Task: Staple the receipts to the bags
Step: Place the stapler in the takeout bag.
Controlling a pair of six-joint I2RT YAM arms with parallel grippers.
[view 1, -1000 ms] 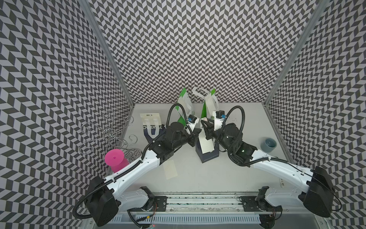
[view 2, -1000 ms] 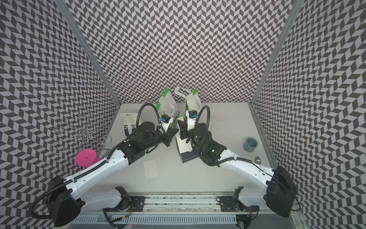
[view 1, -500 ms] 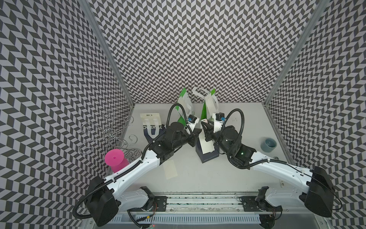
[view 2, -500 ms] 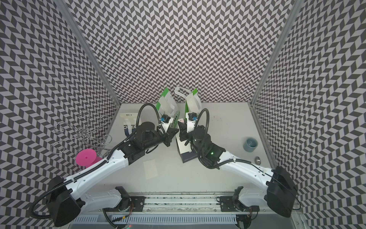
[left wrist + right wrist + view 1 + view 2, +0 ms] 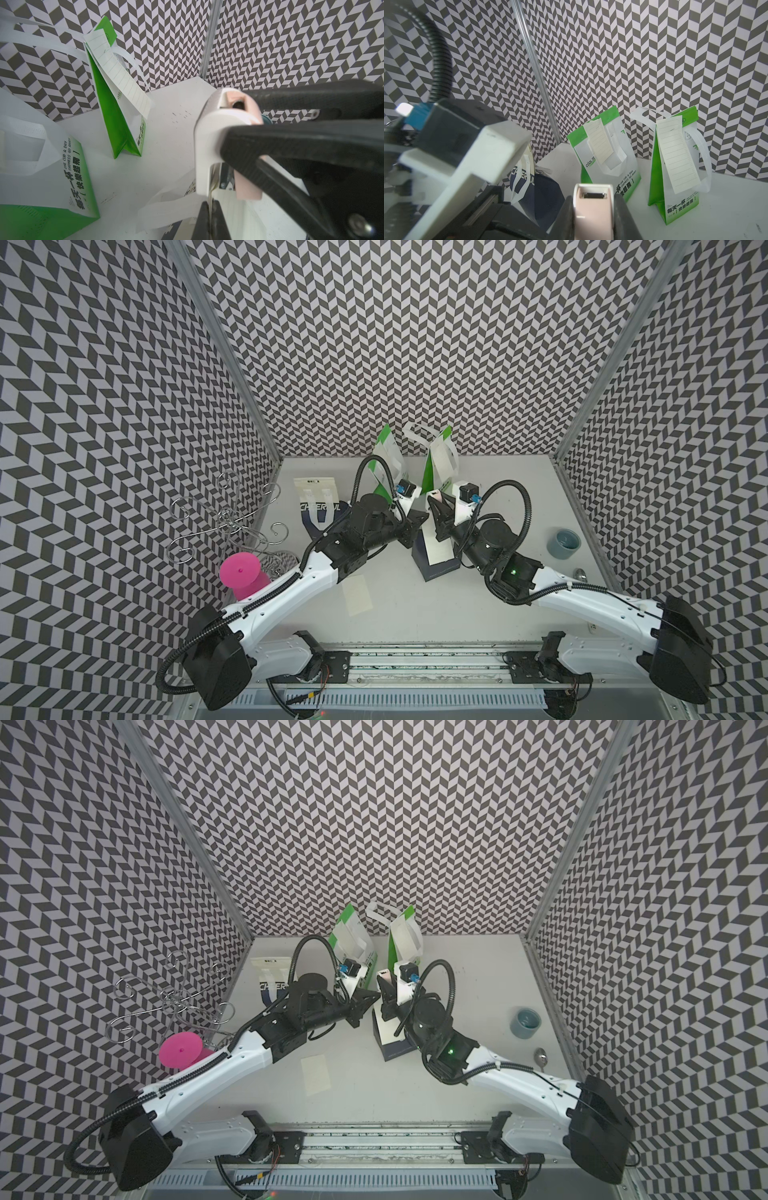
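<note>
In a top view, left of centre, a navy-and-cream bag [image 5: 320, 508] reads "CHEERFUL". In the right wrist view, a green-and-white bag [image 5: 630, 174] reads "COOL TE", the rest covered, and "ONE CUP A DAY SADNESS GO AWAY" beside Chinese characters.

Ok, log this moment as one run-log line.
left pincer: shut, pinching receipt to navy bag top | right pincer: gripping stapler at that edge | green bags: receipts attached | loose receipt: lying flat

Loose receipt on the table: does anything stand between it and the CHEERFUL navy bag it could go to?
Yes: the left arm stretches over the table between the loose receipt and the CHEERFUL navy bag.
</note>
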